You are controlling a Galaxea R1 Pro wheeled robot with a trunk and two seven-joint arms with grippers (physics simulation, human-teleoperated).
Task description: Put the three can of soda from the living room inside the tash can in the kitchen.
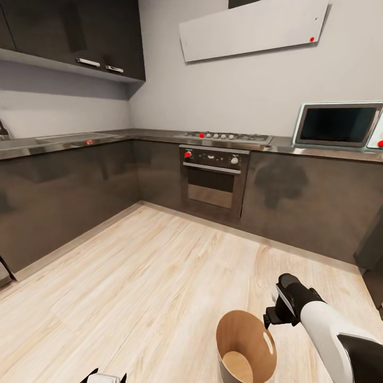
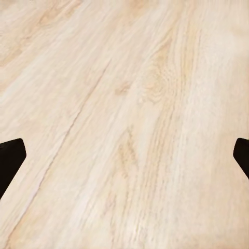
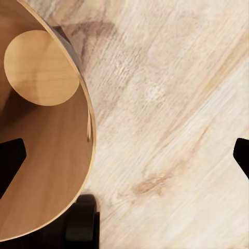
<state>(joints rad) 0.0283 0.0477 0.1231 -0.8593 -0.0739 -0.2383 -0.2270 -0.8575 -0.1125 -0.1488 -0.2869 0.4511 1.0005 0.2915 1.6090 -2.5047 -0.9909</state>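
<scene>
You stood in a home kitchen, rendered in simulation.

Around you ran glossy dark grey cabinets [image 1: 64, 186] under a steel worktop [image 1: 319, 151], with a built-in oven [image 1: 214, 178] below a gas hob [image 1: 229, 136], a microwave [image 1: 338, 125] on the counter, wall cupboards [image 1: 74, 34] overhead, an extractor hood [image 1: 252, 29] and a pale wood floor [image 1: 149, 276].

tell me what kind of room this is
A kitchen, by the look of it: a built-in oven under a gas hob, dark glossy cabinets along a steel worktop, and a microwave on it. The floor is pale wood.
</scene>
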